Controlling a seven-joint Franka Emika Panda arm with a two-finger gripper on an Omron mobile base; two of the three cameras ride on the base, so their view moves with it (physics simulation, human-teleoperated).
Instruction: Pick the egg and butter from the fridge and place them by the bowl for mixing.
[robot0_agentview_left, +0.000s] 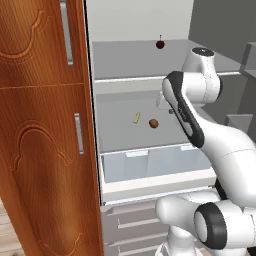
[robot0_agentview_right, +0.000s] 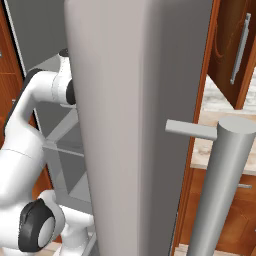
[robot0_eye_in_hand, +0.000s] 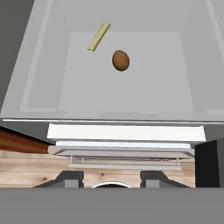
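- No brand, label or legible writing on any surface.
- Egg (robot0_eye_in_hand: 120, 60): small, brown, oval, matte; lying on the pale grey middle shelf (robot0_eye_in_hand: 127, 94) of the fridge (robot0_agentview_left: 145, 60), ahead of the gripper (robot0_eye_in_hand: 112, 179) and well apart from it.
- Butter (robot0_eye_in_hand: 99, 36): thin pale-yellow stick, lying flat and askew; just beside the egg, up and to the left of it in the hand view, not touching; farther from the gripper than the egg.
- Same pair seen from the left base view: butter (robot0_agentview_left: 136, 117) left of egg (robot0_agentview_left: 153, 123), both on the middle shelf, left of the white arm's (robot0_agentview_left: 200, 115) forearm.
- Gripper: fingertips (robot0_eye_in_hand: 70, 178) apart with nothing between them, grasping nothing; exact spread hard to judge, since only the tips show at the frame bottom.
- Translucent drawer (robot0_agentview_left: 150, 165): below the middle shelf, nearer the gripper than the egg; its white front edge (robot0_eye_in_hand: 127, 132) crossing the hand view.
- Dark red stemmed fruit (robot0_agentview_left: 160, 44): on the upper shelf, beyond and above the arm.
- Carved brown wooden cabinet (robot0_agentview_left: 45, 130): left of the open fridge.
- Grey fridge door (robot0_agentview_right: 135, 125) with bar handle (robot0_agentview_right: 220, 185): close before the right base camera, hiding the interior.
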